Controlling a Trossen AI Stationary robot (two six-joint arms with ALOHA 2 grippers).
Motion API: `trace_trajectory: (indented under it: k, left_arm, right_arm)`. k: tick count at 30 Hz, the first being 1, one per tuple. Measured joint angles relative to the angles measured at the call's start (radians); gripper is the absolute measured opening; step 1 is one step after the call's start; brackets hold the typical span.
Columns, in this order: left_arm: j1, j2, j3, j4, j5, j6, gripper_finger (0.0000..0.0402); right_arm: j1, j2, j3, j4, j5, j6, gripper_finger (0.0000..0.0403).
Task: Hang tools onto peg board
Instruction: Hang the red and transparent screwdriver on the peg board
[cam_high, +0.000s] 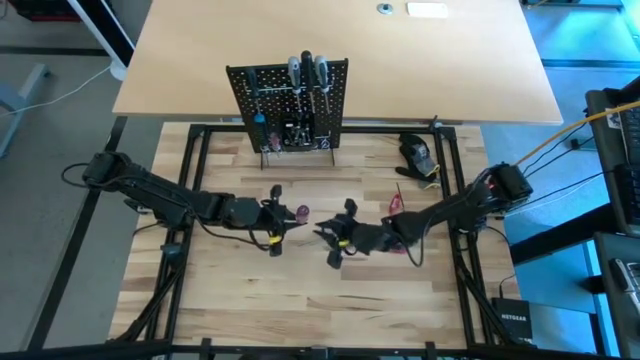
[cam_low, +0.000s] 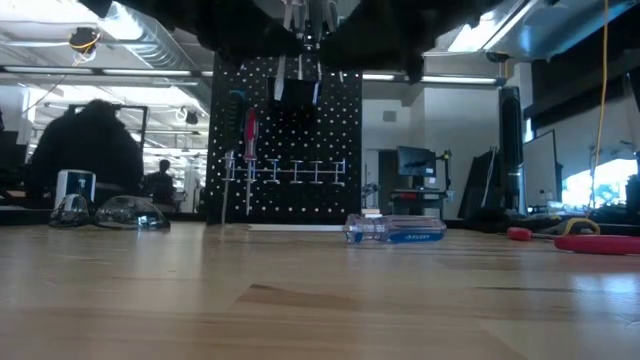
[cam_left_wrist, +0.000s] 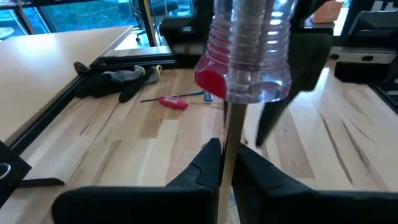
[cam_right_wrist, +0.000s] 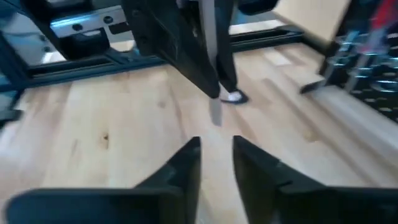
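Peg board (cam_high: 290, 105) stands upright at the far edge of the butcher-block work surface (cam_high: 300, 290), black, dotted with holes, against the paler tabletop (cam_high: 400, 60) behind it. Several tools already hang on it: in the low view a red-handled screwdriver (cam_low: 250, 135) and a row of small silver hooks or keys (cam_low: 290, 172) show on its face.

Left arm reaches in from the left side; left gripper (cam_high: 272, 218) is near the middle of the work surface, in front of the board. Its fingers (cam_left_wrist: 208, 168) are pinched on the silver shaft of a clear-handled screwdriver (cam_left_wrist: 249, 56) with a red end, handle up toward the wrist camera (the shaft runs straight down between the fingers).

Right arm comes in from the right; right gripper (cam_high: 338, 240) sits just beside the left one, facing it. Its fingers (cam_right_wrist: 186, 165) are spread a little apart with nothing between them; the screwdriver's tip hangs just beyond them.

Loose on the wood: a clear-and-blue-handled screwdriver (cam_low: 395, 230) lying on its side in front of the board, a red-handled driver (cam_high: 397, 205) near the right arm, a small red-handled tool (cam_left_wrist: 174, 102) well off to the side. A dark glove-like lump (cam_high: 417, 155) sits near the right rail.

A person (cam_low: 90, 150) is seated in the room beyond the table.
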Motion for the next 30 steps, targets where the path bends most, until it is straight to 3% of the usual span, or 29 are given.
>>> trace_trajectory:
  k: [4, 11, 17, 24, 30]
  left_arm:
    - [-0.014, 0.0, 0.0, 0.001, 0.003, 0.011, 0.0017]
    - [-0.04, -0.002, 0.0, 0.077, 0.002, 0.034, 0.0017]
    - [-0.061, -0.002, 0.0, 0.125, 0.003, 0.046, 0.0017]
    - [-0.066, -0.003, 0.0, 0.113, -0.008, 0.046, 0.0017]
    - [-0.066, -0.003, 0.0, 0.087, -0.009, 0.038, 0.0017]
  right_arm:
    - [-0.034, 0.037, 0.0, 0.107, -0.116, -0.039, 0.015]
    - [-0.036, 0.097, 0.0, 0.253, -0.096, -0.148, 0.0194]
    - [-0.035, 0.167, 0.0, 0.412, -0.094, -0.219, 0.0176]
    - [-0.018, 0.159, 0.0, 0.46, -0.075, -0.307, 0.0127]
    - [0.031, 0.095, 0.0, 0.31, 0.042, -0.357, 0.0109]
